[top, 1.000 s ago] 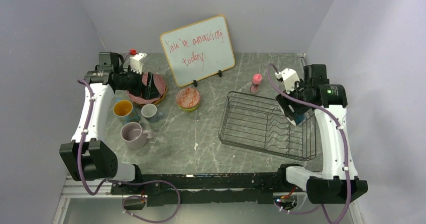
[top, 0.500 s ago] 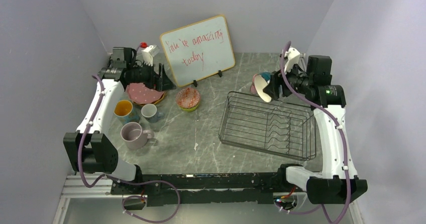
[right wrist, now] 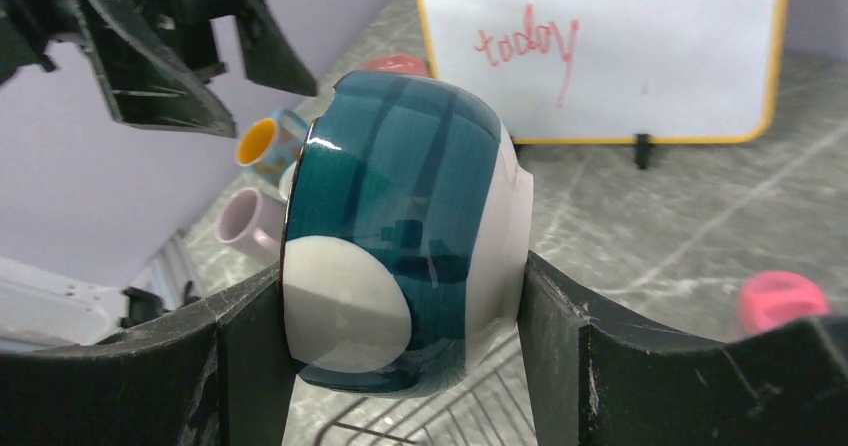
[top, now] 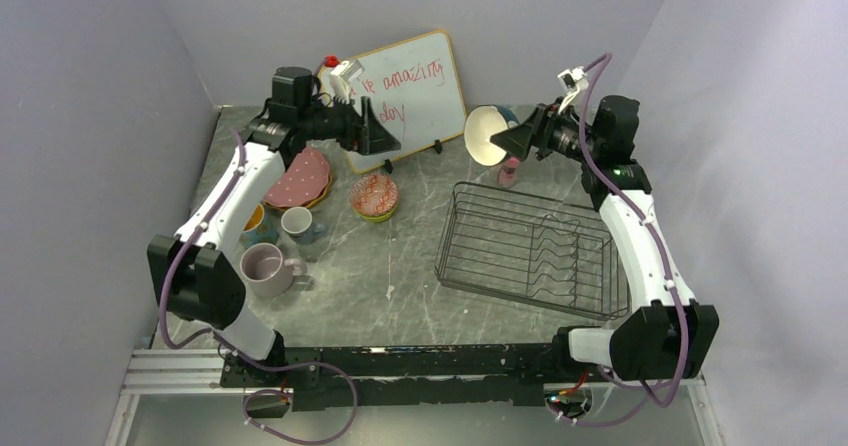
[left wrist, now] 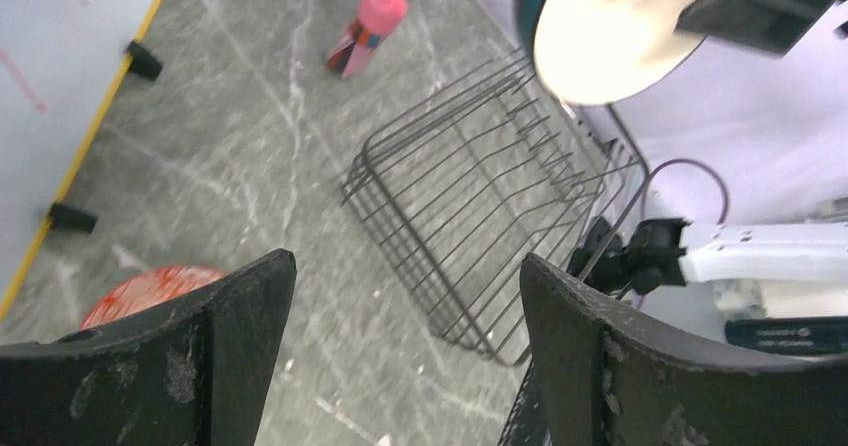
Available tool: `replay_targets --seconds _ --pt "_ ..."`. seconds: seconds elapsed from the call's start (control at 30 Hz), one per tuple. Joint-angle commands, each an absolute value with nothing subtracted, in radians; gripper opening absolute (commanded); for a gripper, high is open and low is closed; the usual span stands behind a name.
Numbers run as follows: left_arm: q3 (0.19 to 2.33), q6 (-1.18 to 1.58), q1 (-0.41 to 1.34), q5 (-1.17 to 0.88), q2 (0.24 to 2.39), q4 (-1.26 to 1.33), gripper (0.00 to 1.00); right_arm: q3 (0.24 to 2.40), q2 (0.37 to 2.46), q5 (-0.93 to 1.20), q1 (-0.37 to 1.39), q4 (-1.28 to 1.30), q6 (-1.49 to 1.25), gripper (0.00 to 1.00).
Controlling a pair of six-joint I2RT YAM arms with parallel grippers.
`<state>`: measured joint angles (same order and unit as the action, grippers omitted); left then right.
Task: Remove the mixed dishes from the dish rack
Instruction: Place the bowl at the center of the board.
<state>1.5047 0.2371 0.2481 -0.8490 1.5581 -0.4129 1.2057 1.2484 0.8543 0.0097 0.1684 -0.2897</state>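
Top external, right gripper (top: 508, 138) high, clamping teal-white bowl (top: 483, 134), left gripper (top: 388, 138) high, spread

The top camera sits high up behind the two arms and looks down at the whole table (top: 430, 261), far enough away to show the white board (top: 395, 96) and the wire rack (top: 530, 246). The left wrist camera looks out between its own two dark fingers (left wrist: 130, 366), down and across the table to the rack, the pink bottle (left wrist: 368, 24) and the bowl (left wrist: 610, 36). The right wrist camera sits very close to that same bowl and faces the other way, toward the white board and the cups (right wrist: 263, 148).
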Motion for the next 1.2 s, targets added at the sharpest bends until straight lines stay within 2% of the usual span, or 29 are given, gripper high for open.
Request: replay_targets --seconds 0.0,0.27,0.63,0.73,0.83,0.93,1.17 --pt "1.590 0.415 0.304 -0.820 1.630 -0.295 0.87 1.187 1.257 0.936 0.061 -0.150 -0.497 0.00" --pt "1.630 0.585 0.366 -0.831 1.732 -0.225 0.85 1.132 1.298 0.941 0.107 -0.260 -0.615 0.00" --pt "1.592 0.593 0.462 -0.809 1.736 -0.159 0.82 1.105 1.321 0.908 0.158 -0.258 -0.628 0.00" --pt "1.600 0.580 0.479 -0.796 1.747 -0.164 0.74 1.090 1.324 0.920 0.160 -0.300 -0.667 0.00" --pt "1.600 0.597 0.481 -0.817 1.758 -0.133 0.58 1.065 1.324 0.924 0.160 -0.344 -0.707 0.00" --pt "1.604 0.603 0.482 -0.829 1.766 -0.118 0.46 1.049 1.327 0.923 0.160 -0.370 -0.733 0.00" --pt "1.628 0.587 0.483 -0.825 1.786 -0.135 0.36 1.018 1.329 0.937 0.167 -0.432 -0.784 0.00"
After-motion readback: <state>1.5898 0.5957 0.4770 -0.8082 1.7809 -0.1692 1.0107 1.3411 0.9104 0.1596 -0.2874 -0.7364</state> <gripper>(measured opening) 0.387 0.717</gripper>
